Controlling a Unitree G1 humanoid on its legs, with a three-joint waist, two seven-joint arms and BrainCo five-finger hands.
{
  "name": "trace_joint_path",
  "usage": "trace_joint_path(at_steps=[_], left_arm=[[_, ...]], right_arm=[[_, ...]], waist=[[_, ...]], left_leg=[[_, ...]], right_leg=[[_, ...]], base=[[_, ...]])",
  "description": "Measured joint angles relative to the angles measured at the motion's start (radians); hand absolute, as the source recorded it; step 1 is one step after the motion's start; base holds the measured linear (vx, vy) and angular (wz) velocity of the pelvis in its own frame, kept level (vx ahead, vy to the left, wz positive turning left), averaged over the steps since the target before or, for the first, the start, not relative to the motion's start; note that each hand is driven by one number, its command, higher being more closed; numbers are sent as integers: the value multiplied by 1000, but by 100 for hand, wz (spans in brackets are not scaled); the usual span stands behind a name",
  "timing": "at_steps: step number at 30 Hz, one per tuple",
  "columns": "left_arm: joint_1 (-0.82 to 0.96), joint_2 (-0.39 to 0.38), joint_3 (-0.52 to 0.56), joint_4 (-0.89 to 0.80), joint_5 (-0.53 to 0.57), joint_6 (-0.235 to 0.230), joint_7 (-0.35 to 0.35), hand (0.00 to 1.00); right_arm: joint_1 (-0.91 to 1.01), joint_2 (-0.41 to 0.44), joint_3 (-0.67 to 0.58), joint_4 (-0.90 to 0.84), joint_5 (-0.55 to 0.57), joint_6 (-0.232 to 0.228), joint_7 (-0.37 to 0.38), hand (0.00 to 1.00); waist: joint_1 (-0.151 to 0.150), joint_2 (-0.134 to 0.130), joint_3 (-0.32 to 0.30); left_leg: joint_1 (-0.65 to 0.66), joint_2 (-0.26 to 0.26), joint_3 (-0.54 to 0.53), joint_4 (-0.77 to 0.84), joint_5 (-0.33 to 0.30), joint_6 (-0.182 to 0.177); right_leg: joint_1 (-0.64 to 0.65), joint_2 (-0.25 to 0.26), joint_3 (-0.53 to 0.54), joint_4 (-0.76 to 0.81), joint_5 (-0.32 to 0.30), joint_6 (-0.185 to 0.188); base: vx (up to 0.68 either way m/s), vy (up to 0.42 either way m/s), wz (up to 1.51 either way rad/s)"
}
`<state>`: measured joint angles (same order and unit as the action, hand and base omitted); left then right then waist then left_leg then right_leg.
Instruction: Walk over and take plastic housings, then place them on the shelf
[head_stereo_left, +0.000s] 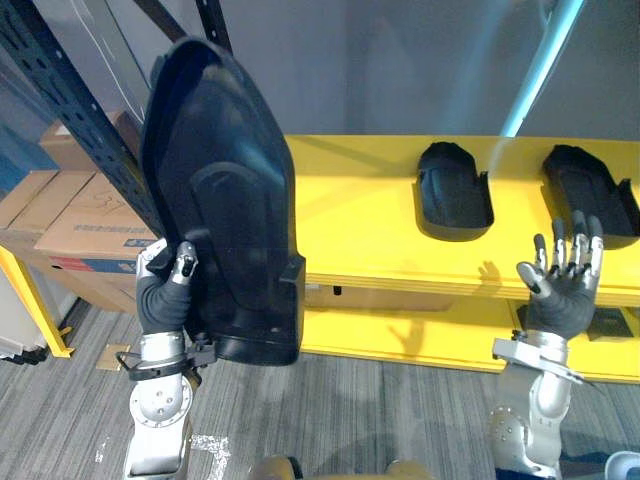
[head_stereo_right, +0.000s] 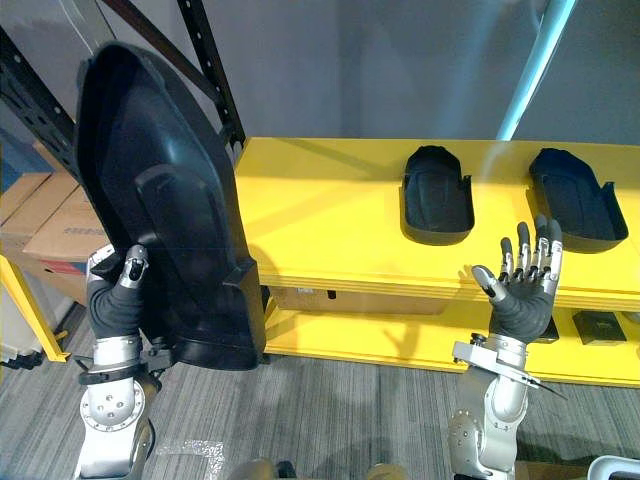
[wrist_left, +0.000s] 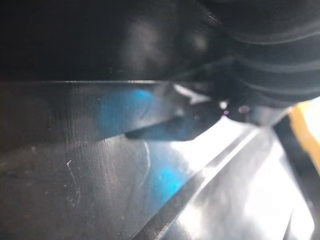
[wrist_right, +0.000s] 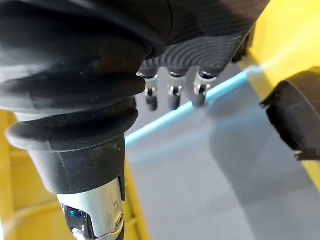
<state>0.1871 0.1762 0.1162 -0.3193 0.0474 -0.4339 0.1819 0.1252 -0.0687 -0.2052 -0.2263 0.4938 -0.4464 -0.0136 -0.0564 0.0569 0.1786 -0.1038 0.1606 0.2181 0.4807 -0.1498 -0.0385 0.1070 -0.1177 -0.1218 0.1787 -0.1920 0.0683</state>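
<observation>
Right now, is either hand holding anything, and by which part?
The left hand grips the black plastic housing by its left edge, thumb on its face, standing it upright. The right hand is open and empty.

A large black plastic housing, glossy and long with a rounded top end, is standing upright in front of the yellow shelf, with the left robot hand gripping its left edge. Its hollow side is probably facing the camera. Two more are lying open side up on the shelf, apart: a middle housing and a right-end housing.
</observation>
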Motion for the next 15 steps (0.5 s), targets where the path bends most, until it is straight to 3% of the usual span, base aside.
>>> trace_joint_path(at_steps=[5,9,11,15], left_arm=[[-4,-32,0,0,1,8,0,100],[-48,-25,1,6,-2,67,6,100],[-102,-19,1,10,-6,112,7,100],[-172,28,19,83,-7,192,32,100]], right_arm=[[2,-38,-4,-3,-43,-12,-10,0],[-41,-48,1,-7,-35,-12,-16,0],[-40,-43,21,-10,-17,-11,-21,0],[-8,-23,91,-74,-38,-10,4,0]], waist=[[-7,15,1],[-10,18,0],[-12,8,8],[-18,-10,20]], left_leg=[[40,-23,-29,-96,10,-11],[84,-44,-39,-197,6,-16],[129,-53,-2,-302,5,-18],[148,-71,45,-338,-3,-23]], right_leg=[[-22,1,44,4,12,16],[-71,-1,110,3,57,30],[-106,0,151,1,81,46],[-112,-12,169,-53,135,66]], base=[[1,15,-16],[6,87,-50],[-27,118,-50],[-39,109,-40]])
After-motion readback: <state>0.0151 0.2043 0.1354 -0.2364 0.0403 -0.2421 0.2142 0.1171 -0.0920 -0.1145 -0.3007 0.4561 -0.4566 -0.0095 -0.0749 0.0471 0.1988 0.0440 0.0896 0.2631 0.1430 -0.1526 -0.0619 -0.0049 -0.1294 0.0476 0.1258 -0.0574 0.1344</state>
